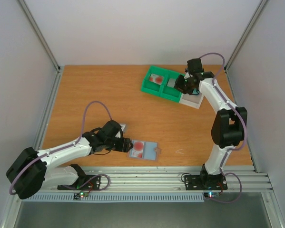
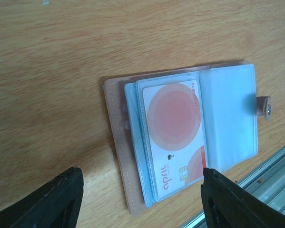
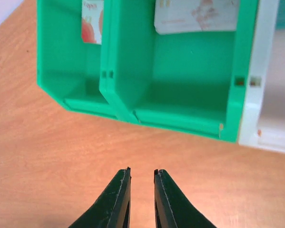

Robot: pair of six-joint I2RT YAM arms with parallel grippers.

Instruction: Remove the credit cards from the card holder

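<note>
Top view: card holder (image 1: 143, 150) lies open, lower centre, with the left gripper (image 1: 126, 144) at its left edge. Right gripper (image 1: 182, 85) is over the green tray (image 1: 146, 88), upper right, well apart.

Left wrist: jaws spread wide and empty, either side of the card holder. A red-disc credit card (image 2: 173, 137) sits in a clear sleeve. Risk: the sleeve clings and the unpinned card holder lifts too.

Right wrist: jaws nearly together, nothing held. Two cards (image 3: 194, 16) lie in the tray.

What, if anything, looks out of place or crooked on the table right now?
Nothing looks spilled or damaged. The tray sits skewed to the edges of the table, and the card holder lies open with a red-spotted card not yet pulled from its sleeve.
</note>
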